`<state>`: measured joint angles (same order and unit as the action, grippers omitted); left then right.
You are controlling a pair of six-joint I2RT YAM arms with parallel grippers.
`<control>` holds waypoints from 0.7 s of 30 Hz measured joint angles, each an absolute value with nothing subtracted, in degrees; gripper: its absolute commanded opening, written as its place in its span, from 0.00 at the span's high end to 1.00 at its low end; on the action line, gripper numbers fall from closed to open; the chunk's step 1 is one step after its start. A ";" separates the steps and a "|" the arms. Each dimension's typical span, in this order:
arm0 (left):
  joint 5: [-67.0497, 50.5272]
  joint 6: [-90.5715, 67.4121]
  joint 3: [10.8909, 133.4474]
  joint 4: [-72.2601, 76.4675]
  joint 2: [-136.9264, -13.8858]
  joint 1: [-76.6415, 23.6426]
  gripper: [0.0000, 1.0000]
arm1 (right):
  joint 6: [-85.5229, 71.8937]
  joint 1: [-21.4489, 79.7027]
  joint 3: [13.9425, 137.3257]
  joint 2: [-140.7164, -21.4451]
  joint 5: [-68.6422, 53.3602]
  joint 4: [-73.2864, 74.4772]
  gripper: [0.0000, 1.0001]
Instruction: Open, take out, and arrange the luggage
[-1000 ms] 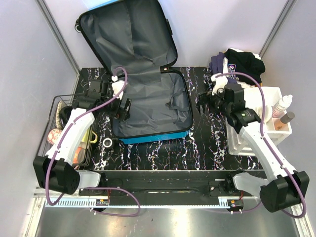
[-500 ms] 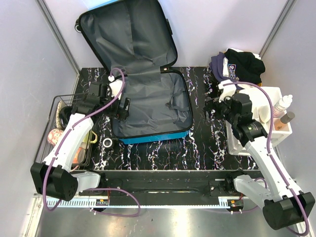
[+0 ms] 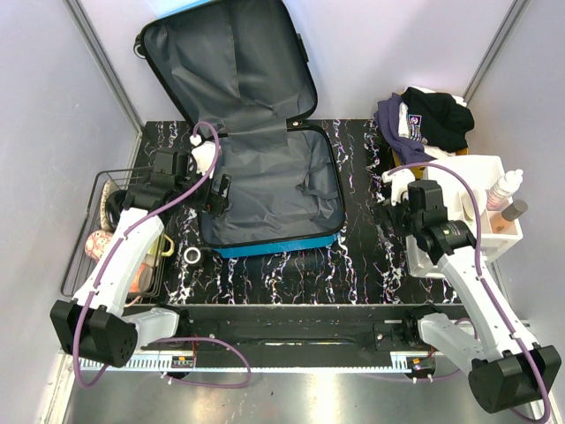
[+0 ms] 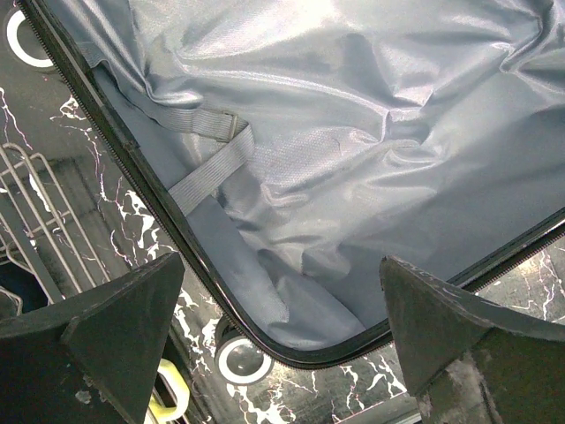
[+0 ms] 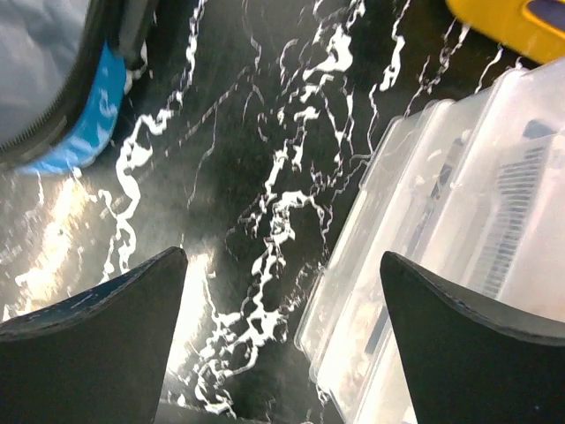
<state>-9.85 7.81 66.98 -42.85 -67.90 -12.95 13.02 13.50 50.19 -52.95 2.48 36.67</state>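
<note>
The blue luggage (image 3: 265, 190) lies open on the black marbled table, its lid (image 3: 229, 62) leaning against the back wall and its dark grey lining bare. My left gripper (image 3: 217, 194) is open and empty above the case's left rim. In the left wrist view (image 4: 281, 265) it hangs over the lining (image 4: 353, 132), a grey strap (image 4: 212, 163) and the black zip rim (image 4: 177, 238). My right gripper (image 3: 390, 189) is open and empty to the right of the case. In the right wrist view (image 5: 282, 261) it is over bare table, the case's blue corner (image 5: 88, 128) at upper left.
A wire basket (image 3: 99, 190) with small items stands at the left edge. A white tape ring (image 3: 192, 255) lies in front of the case's near left corner. A white organiser (image 3: 481, 172) with bottles (image 3: 505, 187) stands at the right. Dark clothes (image 3: 424, 115) are piled at the back right.
My right arm has drawn back to the right, away from the case toward the white organiser. My left gripper has shifted only slightly along the case's left rim.
</note>
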 measured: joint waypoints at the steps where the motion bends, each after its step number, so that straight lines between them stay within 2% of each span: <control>1: -9.85 7.84 66.98 -42.87 -67.92 -12.95 0.01 | 14.35 13.50 50.24 -53.36 2.37 38.02 0.00; 7: -10.11 7.57 66.98 -42.74 -68.25 -12.95 0.01 | 18.46 13.54 52.53 -57.49 0.86 43.44 0.00; 21: -10.48 7.49 66.98 -41.95 -70.52 -12.95 0.01 | 22.09 13.50 52.27 -65.28 -2.24 43.53 0.00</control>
